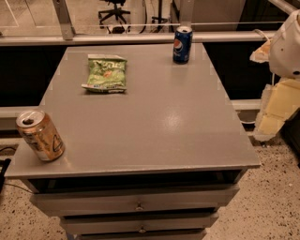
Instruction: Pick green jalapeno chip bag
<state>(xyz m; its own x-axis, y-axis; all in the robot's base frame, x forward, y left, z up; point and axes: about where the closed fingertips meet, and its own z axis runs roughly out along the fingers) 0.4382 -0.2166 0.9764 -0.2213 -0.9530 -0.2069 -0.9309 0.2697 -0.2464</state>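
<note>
Film on the green jalapeno chip bag (106, 73) looks light, soft and slippery, so pinch its crimped edge; I cannot tell the state of the gripper (275, 112), at far right.

Things cut off, hidden or too small to be told

The gripper is only partly shown; a white arm part (287, 44) is seen at the right, cut off by the edge, and the pale yellow shapes (276, 108) under it are its finger pads. The words on the green jalapeno chip bag (106, 72) are too small to be read, and the print on the tan can (40, 136) is blurred. The chair (112, 8) at the back is cut by the top edge, and the lowest drawer (140, 232) by the bottom edge.
</note>
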